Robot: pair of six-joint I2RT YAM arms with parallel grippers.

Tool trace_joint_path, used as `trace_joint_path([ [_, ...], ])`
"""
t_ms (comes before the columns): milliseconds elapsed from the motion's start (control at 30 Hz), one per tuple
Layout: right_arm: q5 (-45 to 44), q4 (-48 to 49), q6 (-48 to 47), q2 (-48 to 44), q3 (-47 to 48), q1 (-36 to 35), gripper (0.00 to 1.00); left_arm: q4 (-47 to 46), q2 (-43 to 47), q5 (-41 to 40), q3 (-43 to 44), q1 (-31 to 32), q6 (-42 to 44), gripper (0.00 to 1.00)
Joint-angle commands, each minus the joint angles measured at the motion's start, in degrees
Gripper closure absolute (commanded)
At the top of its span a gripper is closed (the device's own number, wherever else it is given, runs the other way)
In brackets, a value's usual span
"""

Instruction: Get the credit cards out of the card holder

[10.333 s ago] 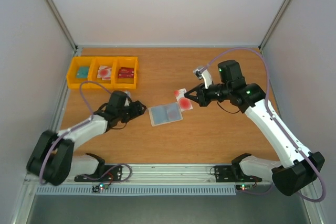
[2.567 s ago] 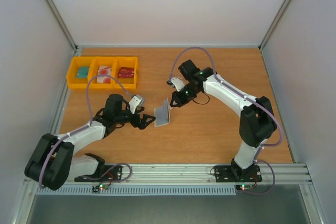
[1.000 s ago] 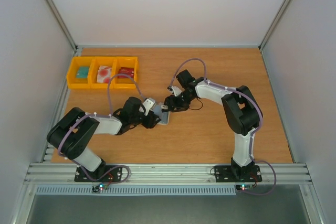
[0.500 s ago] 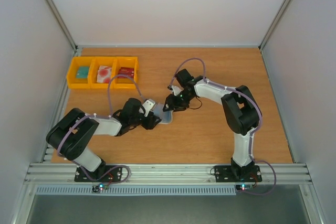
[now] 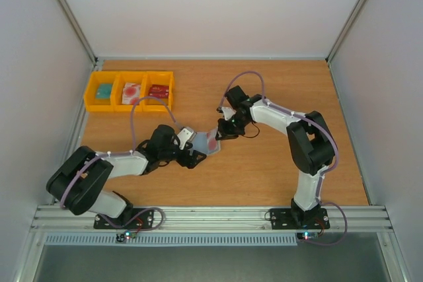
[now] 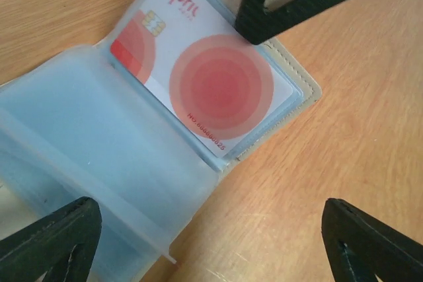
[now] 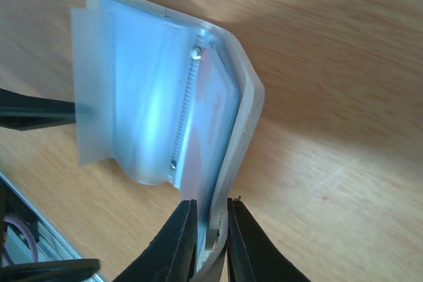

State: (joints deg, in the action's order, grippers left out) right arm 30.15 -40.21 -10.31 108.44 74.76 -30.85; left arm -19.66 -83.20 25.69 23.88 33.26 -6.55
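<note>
Wooden counter (image 5: 264, 176) — card holder (image 6: 99, 150) open, sleeves floppy; right end effector (image 7: 211, 242) pinches cover edge, left end effector (image 6: 211, 236) spread wide. credit card (image 6: 211, 97) likely stiff, slick — take edge at pocket mouth.

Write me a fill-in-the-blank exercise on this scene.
The right gripper is ____ on the edge of the cream-beige folding card holder. The whitish credit card with red circles sits ____ a clear pocket. The left gripper stands wide ____. ____ yellow plastic bins stand side by side.
Missing: shut; inside; open; three.
</note>
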Motion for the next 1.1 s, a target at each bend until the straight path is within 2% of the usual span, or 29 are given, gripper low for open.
trace_joint_path([
  [0,0.0,0.0,-2.1,-3.3,-3.5,1.7,0.87,2.2,3.3,2.0,-1.5,0.1,-5.2,0.08],
  [100,2.2,2.1,-1.5,-2.5,-5.3,3.3,0.92,6.7,4.7,-7.5,-1.0,0.1,-6.3,0.11],
  [167,4.9,3.9,-1.1,-1.5,-5.8,3.7,0.97,9.5,5.0,-15.2,-0.4,0.1,-8.5,0.18],
  [233,8.5,6.5,-0.4,-1.0,-6.2,3.7,0.99,9.0,5.4,-18.5,-0.6,0.1,-8.5,0.21],
  [333,12.0,9.2,0.7,-1.1,-6.7,3.7,0.99,7.1,5.2,-18.5,-0.5,0.1,-7.0,0.17],
  [400,12.0,9.1,0.4,-1.1,-6.7,3.7,0.98,7.2,4.0,-19.9,-0.9,-0.6,-10.3,0.11],
  [467,12.2,8.9,0.0,-1.0,-6.9,3.7,0.96,5.1,2.5,-17.7,-2.3,-1.2,-14.9,0.10],
  [633,13.3,9.9,-0.2,0.0,-7.7,3.6,0.88,3.7,-1.0,-19.5,-2.5,-1.3,-14.7,0.18],
  [733,14.3,12.5,1.1,1.4,-8.0,3.6,0.78,0.3,-3.1,-16.1,-2.7,-1.1,-13.4,0.19],
  [800,14.8,13.9,2.4,2.6,-7.5,3.6,0.68,0.2,-4.4,-16.2,-2.3,-0.9,-13.1,0.20],
  [867,15.7,15.0,3.3,3.8,-6.9,3.4,0.63,0.9,-5.1,-16.9,-1.9,-0.9,-13.4,0.23],
  [1067,17.8,16.1,4.3,7.1,-4.3,2.4,0.63,-0.3,-5.5,-15.3,-2.0,-0.8,-12.8,0.31],
])
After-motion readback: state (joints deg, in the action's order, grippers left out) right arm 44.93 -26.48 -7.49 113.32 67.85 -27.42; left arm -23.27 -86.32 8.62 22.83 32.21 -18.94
